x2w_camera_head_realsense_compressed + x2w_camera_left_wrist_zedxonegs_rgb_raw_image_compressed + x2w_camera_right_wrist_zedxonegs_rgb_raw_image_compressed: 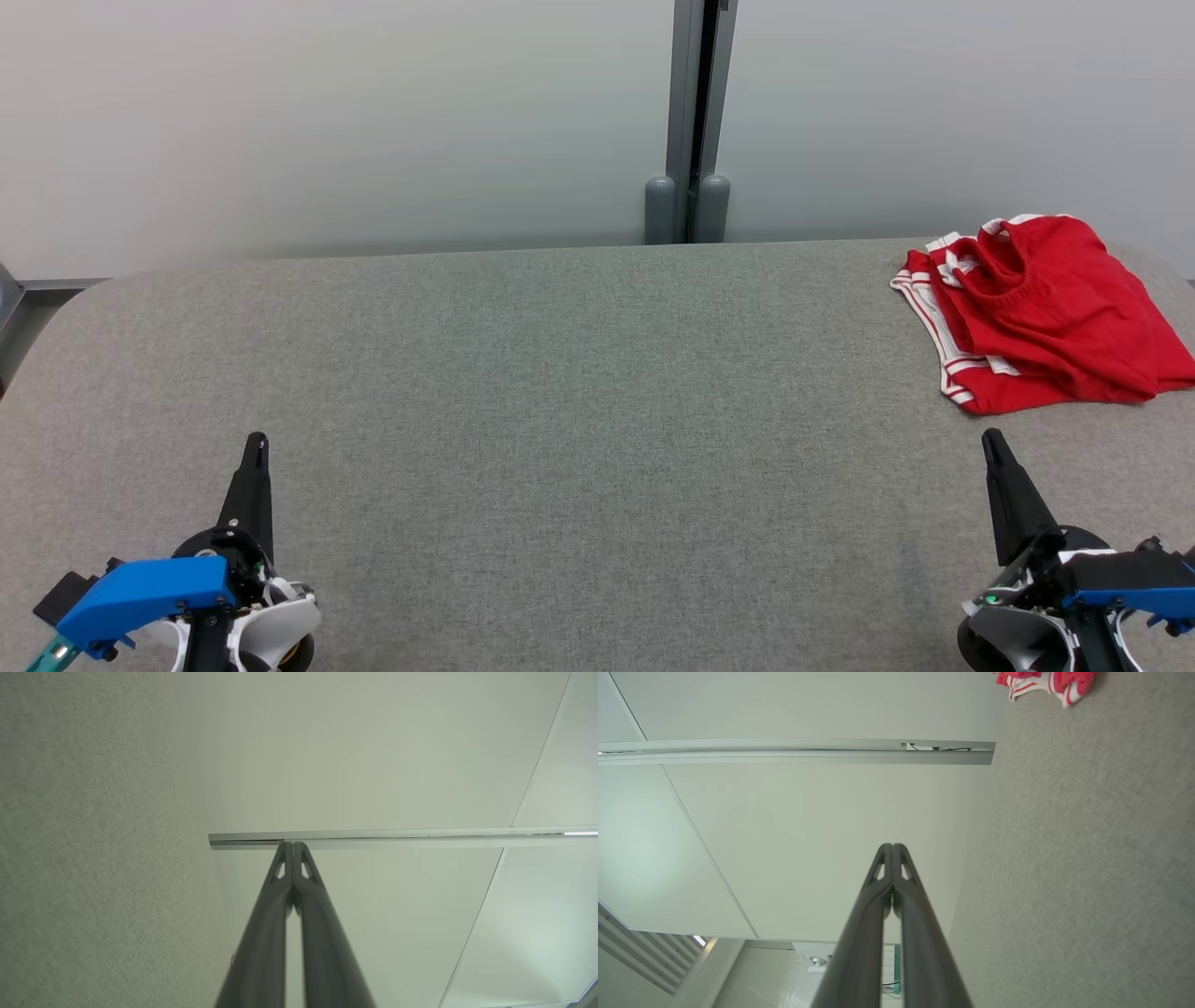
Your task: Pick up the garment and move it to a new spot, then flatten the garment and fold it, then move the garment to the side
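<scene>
The garment (1041,313) is a red piece with white stripes, lying folded and a bit rumpled at the far right of the grey fabric table (579,373). A corner of the garment (1045,683) also appears at the top of the right wrist view. My left gripper (255,443) rests at the lower left, its fingers pressed together and empty. At the lower right my right gripper (991,441) is shut too, holding nothing, a short way in front of the garment. The wrist views show each pair of tips, left gripper (293,845) and right gripper (893,847), touching.
A pale wall stands behind the table, with a grey vertical post (693,121) at its centre. The table's far edge curves down at the left corner (84,289). Wide bare fabric stretches between the two grippers.
</scene>
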Controlling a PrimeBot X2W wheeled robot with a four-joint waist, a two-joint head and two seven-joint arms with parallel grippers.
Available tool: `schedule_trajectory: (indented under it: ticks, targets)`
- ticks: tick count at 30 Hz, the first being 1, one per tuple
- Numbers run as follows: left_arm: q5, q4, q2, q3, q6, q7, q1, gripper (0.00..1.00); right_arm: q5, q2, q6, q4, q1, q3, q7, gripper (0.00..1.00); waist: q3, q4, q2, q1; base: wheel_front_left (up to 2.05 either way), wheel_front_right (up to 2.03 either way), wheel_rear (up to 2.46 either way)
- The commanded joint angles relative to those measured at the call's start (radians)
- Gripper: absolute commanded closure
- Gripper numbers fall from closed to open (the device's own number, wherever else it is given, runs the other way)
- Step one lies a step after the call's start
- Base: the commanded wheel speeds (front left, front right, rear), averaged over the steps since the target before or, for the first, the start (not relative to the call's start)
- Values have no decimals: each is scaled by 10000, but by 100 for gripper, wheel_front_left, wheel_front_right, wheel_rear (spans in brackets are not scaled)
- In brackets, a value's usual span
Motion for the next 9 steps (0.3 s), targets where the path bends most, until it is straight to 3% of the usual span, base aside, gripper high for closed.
schedule_trajectory:
  ticks: [1,9]
  targets:
    - [-29,-6,-17,15,-95,35,-94,100,26,-51,4,15,-138,-19,14,100,0,0,-1,0,0,0,0]
    - [-30,-7,-17,14,-96,35,-94,100,27,-51,4,15,-138,-18,14,100,0,0,-1,0,0,0,0]
